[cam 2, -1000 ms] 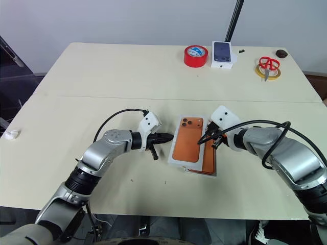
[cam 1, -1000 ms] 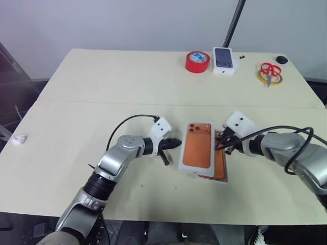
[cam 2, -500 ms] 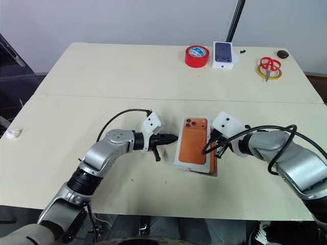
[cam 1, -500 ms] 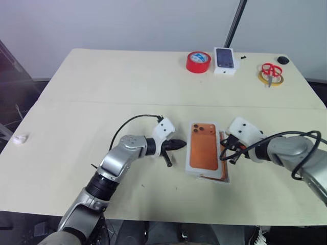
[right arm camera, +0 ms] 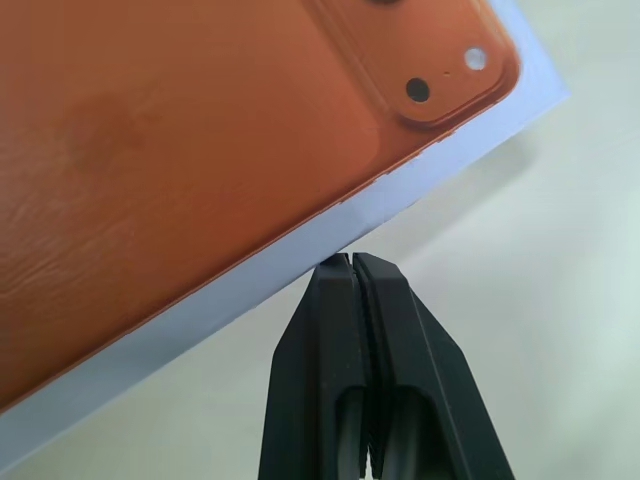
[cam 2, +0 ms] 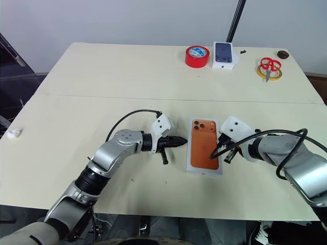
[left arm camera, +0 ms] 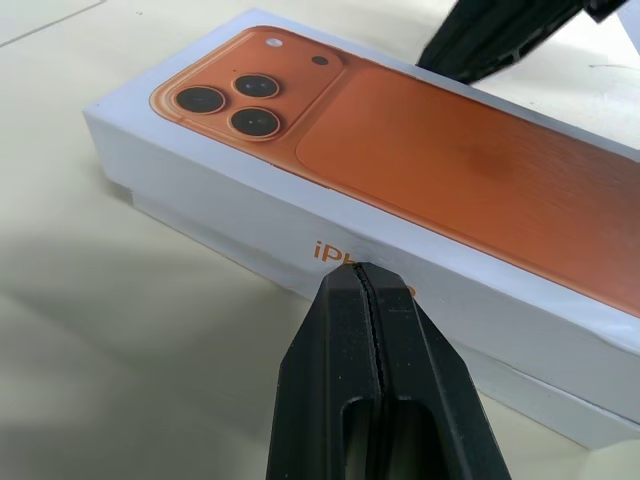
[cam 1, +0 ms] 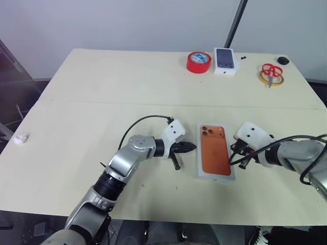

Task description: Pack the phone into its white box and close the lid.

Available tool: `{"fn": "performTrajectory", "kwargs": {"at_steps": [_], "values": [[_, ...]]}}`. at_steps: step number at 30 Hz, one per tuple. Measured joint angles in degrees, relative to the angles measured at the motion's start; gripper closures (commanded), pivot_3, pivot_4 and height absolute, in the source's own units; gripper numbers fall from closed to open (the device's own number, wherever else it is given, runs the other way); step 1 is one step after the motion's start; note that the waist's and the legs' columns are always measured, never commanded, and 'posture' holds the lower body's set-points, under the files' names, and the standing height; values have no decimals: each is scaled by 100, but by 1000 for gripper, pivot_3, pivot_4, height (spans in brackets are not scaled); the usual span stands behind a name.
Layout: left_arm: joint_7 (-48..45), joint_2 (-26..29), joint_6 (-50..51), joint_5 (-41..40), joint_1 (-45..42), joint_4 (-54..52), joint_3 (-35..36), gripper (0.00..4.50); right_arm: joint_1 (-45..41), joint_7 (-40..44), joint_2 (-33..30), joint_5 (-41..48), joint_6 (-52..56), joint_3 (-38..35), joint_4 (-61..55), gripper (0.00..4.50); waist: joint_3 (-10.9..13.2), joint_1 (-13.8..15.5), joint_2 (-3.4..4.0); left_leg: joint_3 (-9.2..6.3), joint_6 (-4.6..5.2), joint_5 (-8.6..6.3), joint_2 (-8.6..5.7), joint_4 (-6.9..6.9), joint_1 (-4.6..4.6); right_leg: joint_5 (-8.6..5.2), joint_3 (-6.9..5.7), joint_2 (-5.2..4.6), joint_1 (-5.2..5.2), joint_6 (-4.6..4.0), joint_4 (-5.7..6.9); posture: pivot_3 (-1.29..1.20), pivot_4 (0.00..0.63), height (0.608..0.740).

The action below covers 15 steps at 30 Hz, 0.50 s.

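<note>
1. Both tools appear in the left eye view, each with its fingers pressed together and holding nothing. The left tool (cam 1: pixel 190 148) points at the left long side of the lid (cam 1: pixel 215 156), which lies flat on the pale surface (cam 1: pixel 102 81) with its orange phone picture facing up. The right tool (cam 1: pixel 236 159) sits at the lid's right long side. At the far edge lie a red tape roll (cam 1: pixel 197 62), a small white box with a dark phone picture (cam 1: pixel 225 60), red-handled scissors on a yellow ring (cam 1: pixel 271 74) and a small dark round thing (cam 1: pixel 283 60).
2. From the left wrist view, the left tool's joined fingers (left arm camera: pixel 375 400) point at the lid's white side wall, close to it. A thin strip of the white box (left arm camera: pixel 520 385) shows beneath the lid, so the lid is seated over it.
3. From the right wrist view, the right tool's joined fingers (right arm camera: pixel 352 330) reach the lid's white border near the printed camera corner; whether they touch cannot be told.
</note>
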Motion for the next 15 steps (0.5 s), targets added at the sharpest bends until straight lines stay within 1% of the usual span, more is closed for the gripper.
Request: {"fn": "performTrajectory", "kwargs": {"at_steps": [15], "values": [[35, -5, -47, 6, -1, 166, 11, 4500, 68, 61, 178, -184, 26, 10, -50, 4442, 0, -8, 0, -2, 14, -8, 1, 25, -3, 0, -1, 3, 7, 1, 6, 0, 150, 718]]}}
